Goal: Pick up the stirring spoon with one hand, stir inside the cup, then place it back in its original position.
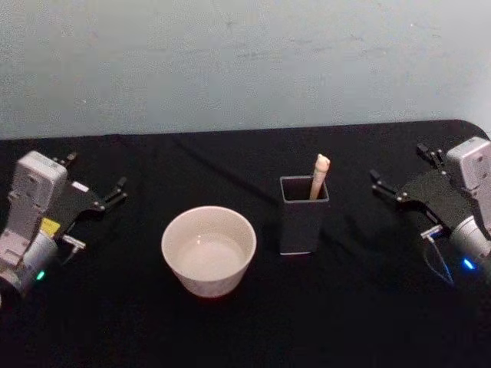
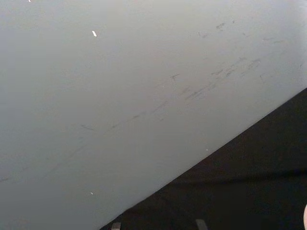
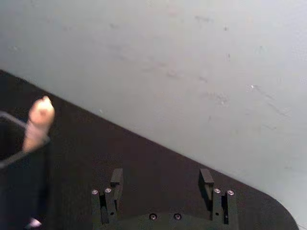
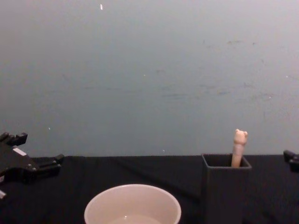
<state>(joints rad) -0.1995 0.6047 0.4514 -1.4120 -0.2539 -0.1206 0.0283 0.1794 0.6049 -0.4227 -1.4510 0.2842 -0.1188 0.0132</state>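
The stirring spoon (image 1: 319,177) stands in the dark grey square holder (image 1: 301,218) right of centre, its beige bear-topped handle (image 4: 239,147) sticking up out of the back right corner; the bowl is hidden inside. A wide cream cup (image 1: 209,250) sits just left of the holder and looks empty. At the table's left side, well away from the cup, my left gripper (image 1: 96,175) is open and holds nothing. My right gripper (image 1: 404,169) is at the right side, open, with bare fingers (image 3: 206,179), apart from the holder and pointing toward the back wall.
A black cloth (image 1: 360,322) covers the table, and a plain pale wall (image 4: 149,70) rises behind it. Free room lies in front of the cup and holder and between each gripper and the objects.
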